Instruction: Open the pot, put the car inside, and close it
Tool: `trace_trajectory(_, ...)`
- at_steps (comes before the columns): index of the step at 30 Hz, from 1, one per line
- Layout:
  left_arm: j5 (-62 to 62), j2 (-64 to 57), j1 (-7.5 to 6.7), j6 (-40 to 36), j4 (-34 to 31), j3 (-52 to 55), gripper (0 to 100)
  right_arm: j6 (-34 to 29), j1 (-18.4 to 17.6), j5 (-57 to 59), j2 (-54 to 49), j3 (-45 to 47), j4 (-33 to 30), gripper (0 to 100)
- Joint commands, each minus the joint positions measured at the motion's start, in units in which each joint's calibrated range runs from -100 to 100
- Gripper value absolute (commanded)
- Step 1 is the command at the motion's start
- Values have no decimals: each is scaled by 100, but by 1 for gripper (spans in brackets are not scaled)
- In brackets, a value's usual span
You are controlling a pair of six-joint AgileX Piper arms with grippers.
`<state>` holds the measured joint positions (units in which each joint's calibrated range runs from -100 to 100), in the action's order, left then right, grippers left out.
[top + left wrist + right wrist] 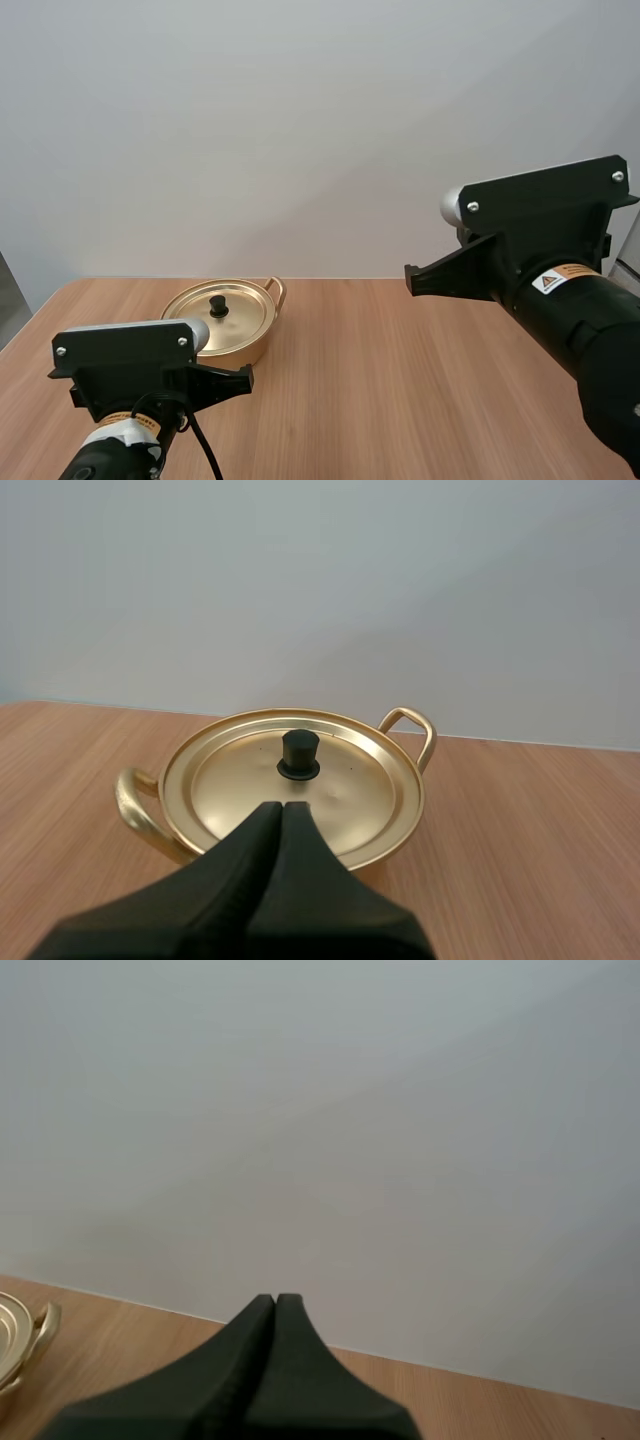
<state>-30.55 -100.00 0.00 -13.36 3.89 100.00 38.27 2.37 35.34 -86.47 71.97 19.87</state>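
A gold pot with two loop handles sits on the wooden table, left of centre in the high view. Its gold lid is on, with a black knob in the middle. My left gripper is shut on nothing, its tips just short of the knob and over the lid's near edge. My right gripper is shut too, raised above the table and pointing at the wall, with the pot's handle off to its side.
A plain pale wall stands behind the table. The table's far edge runs just beyond the pot. Bare wood stretches from the pot toward my right arm.
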Motion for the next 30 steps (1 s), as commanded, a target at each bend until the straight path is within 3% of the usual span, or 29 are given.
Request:
trace_trajectory(1, 5, 0, 0, -4, 0, 0, 0, -1, 1, -143, -69, 199, -2, 0)
trace_trajectory(10, 5, 0, 0, -4, 0, 0, 0, -1, 1, -566, -1353, 1987, -46, 0)
trace_trajectory(16, 5, 0, 0, -4, 0, 0, 0, -1, 1, -656, -1353, 2776, -46, 0)
trace_trajectory(27, 5, 0, 0, -4, 0, 0, 0, -97, 1, -301, -1353, 2803, -263, 0)
trace_trajectory(30, 5, 0, 0, -4, 0, 0, 0, -998, 1, -308, -1353, 2803, -601, 0)
